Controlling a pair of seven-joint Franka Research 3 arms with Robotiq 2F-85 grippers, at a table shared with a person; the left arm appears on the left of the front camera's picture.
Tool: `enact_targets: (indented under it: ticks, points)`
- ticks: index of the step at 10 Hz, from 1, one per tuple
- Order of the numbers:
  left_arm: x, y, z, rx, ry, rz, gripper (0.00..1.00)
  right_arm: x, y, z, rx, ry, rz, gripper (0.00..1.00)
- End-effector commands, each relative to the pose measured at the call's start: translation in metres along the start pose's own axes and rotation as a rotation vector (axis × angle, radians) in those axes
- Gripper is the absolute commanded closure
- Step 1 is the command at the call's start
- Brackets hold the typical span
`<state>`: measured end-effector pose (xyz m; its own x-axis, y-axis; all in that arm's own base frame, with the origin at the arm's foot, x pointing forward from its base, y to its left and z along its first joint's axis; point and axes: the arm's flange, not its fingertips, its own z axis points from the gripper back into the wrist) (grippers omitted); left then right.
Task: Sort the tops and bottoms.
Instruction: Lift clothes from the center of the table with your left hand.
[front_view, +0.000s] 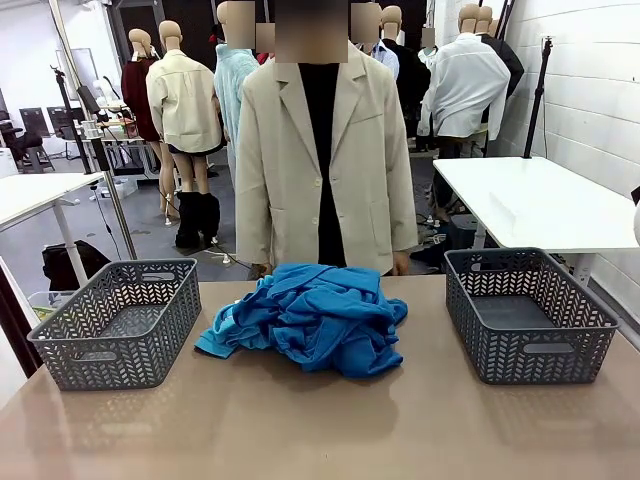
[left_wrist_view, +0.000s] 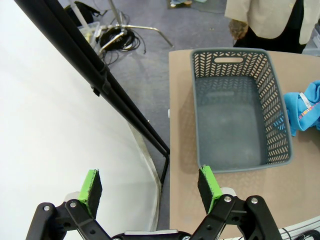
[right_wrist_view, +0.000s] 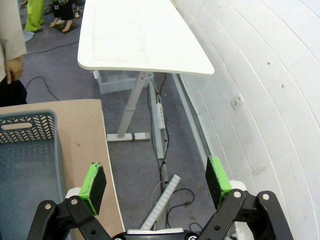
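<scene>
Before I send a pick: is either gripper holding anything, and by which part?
Nothing is held. The left gripper and the right gripper are both open and empty; the tops lie heaped on the table, untouched.

The table (front_view: 300, 430) bears blue tops (front_view: 315, 318) heaped between left basket (front_view: 120, 350) and right basket (front_view: 540, 355).

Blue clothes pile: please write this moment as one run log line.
blue clothes pile: unsorted, table middle | left basket: empty | right basket: empty | left gripper: fingers open | right gripper: fingers open
</scene>
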<state>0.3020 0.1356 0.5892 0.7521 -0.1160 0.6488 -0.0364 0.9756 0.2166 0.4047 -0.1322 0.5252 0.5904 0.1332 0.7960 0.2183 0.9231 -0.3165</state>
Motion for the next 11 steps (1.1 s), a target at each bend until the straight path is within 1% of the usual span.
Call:
enact_targets:
  ticks: [1,7,8,11]
  points:
    - [0.002,0.001,-0.002,-0.001,-0.010,-0.004,0.00,0.000,-0.002,0.002,-0.003,0.006,0.010,0.00]
    - [0.000,0.000,0.000,0.000,0.000,0.000,0.00,0.000,-0.002,0.002,-0.003,0.006,0.010,0.00]
    - [0.013,-0.015,-0.002,-0.071,-0.015,-0.070,0.00,0.000,-0.002,0.002,-0.003,0.006,0.010,0.00]
    - [0.059,-0.073,-0.009,-0.202,-0.074,-0.275,0.00,0.000,-0.002,0.002,-0.003,0.006,0.010,0.00]
